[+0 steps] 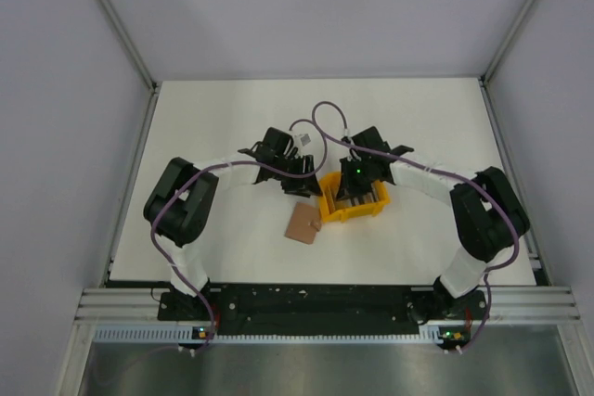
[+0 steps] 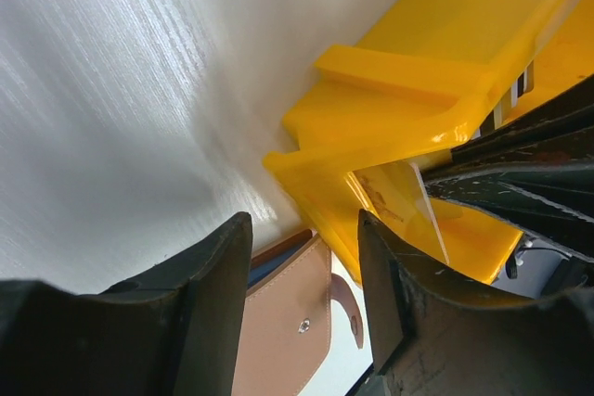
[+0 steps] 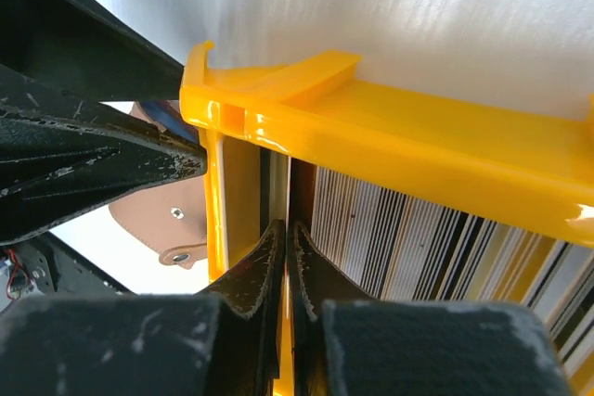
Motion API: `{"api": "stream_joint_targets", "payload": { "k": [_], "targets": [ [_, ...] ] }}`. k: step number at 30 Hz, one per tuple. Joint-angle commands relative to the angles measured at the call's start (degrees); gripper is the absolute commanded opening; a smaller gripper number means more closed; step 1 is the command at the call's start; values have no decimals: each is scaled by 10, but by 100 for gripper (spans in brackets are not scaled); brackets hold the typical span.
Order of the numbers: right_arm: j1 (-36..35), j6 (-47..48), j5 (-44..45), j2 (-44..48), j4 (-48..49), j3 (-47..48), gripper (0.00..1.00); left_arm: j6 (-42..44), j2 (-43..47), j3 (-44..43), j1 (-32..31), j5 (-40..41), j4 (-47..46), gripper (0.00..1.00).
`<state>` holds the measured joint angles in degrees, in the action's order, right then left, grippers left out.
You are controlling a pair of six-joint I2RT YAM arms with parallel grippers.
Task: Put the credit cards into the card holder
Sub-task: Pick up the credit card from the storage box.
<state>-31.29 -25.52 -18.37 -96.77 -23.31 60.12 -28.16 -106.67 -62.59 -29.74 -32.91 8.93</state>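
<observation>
Credit cards (image 3: 418,229) are seen stacked on edge in the yellow tray (image 3: 390,127), and most of the job is judged undone. The card holder (image 1: 303,224) is laid on the desk (image 1: 213,127) just beside the tray, a blue sliver (image 2: 271,263) shown at its edge (card or lining cannot be told). The right tool (image 3: 286,229) is clenched at the end of the tray's stack, a grip unconfirmed. The left tool (image 2: 302,238) is held released near the holder.

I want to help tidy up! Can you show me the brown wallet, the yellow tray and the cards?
wallet (image 1: 303,225): top view, middle of its brown face.
yellow tray (image 3: 418,150): right wrist view, on its side wall.
cards (image 3: 408,234): right wrist view, on the striped stacked edges.
</observation>
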Motion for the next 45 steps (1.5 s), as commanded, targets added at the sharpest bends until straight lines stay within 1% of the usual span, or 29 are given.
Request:
{"api": "stream_joint_targets", "payload": {
  "k": [1, 5, 7, 10, 14, 23, 29, 33, 35, 38, 45],
  "targets": [
    [15, 17, 49, 40, -10, 29, 0, 1, 30, 3, 1, 21, -24, 55],
    [43, 33, 19, 58, -16, 22, 0, -1, 50, 12, 7, 28, -25, 58],
    [47, 40, 15, 68, -17, 21, 0, -1, 57, 15, 9, 32, -26, 59],
    [54, 46, -22, 62, -18, 26, 0, -1, 59, 14, 11, 30, -27, 59],
    [54, 35, -70, 42, -6, 27, 0, -1, 57, 16, 11, 27, -29, 59],
    [52, -6, -106, 44, 23, 29, 0, -3, 63, 26, 12, 33, -32, 59],
    [39, -21, -113, 35, 35, 31, 0, -6, 62, 27, 13, 34, -33, 59],
    [28, -23, -103, 22, 35, 33, 0, -5, 61, 28, 12, 34, -32, 59],
    [27, -19, -81, 19, 28, 29, 0, -4, 62, 28, 13, 35, -31, 59],
    [28, -12, -49, 28, 18, 30, 0, -3, 65, 32, 13, 37, -29, 59],
    [28, -13, -25, 66, 16, 37, 0, -3, 68, 34, 13, 43, -30, 59]
  ]
}}
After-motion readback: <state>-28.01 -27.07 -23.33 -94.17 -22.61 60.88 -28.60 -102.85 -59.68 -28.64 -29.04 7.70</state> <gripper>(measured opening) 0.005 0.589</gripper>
